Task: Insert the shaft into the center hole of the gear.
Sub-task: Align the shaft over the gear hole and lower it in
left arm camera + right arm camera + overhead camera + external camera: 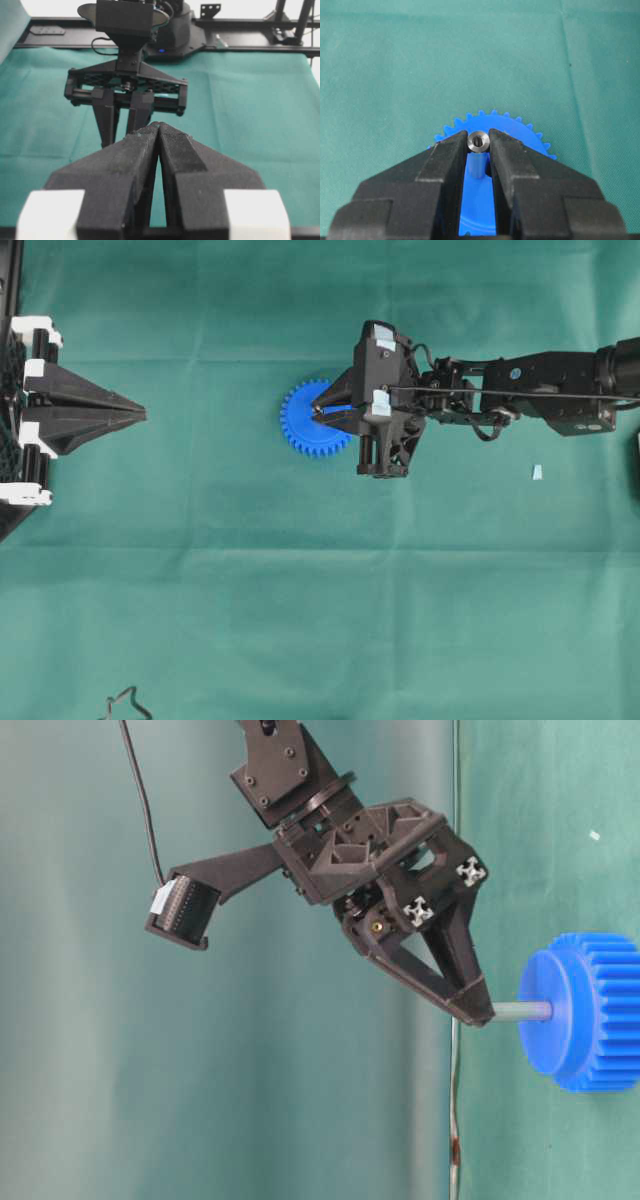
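The right end effector (479, 142) pinches the shaft (479, 141), a stiff, smooth, likely slippery pin, by its top end, lower end at the gear (312, 420) near the table's middle.

Right gripper (479, 145) angled down, jaws nipped narrow, left gripper (143, 416) closed, arm parked apart

center hole: partly hidden by shaft (522, 1011) | gear (585, 1012): cut by right edge, table-level | right claw (478, 141) covers gear's near half
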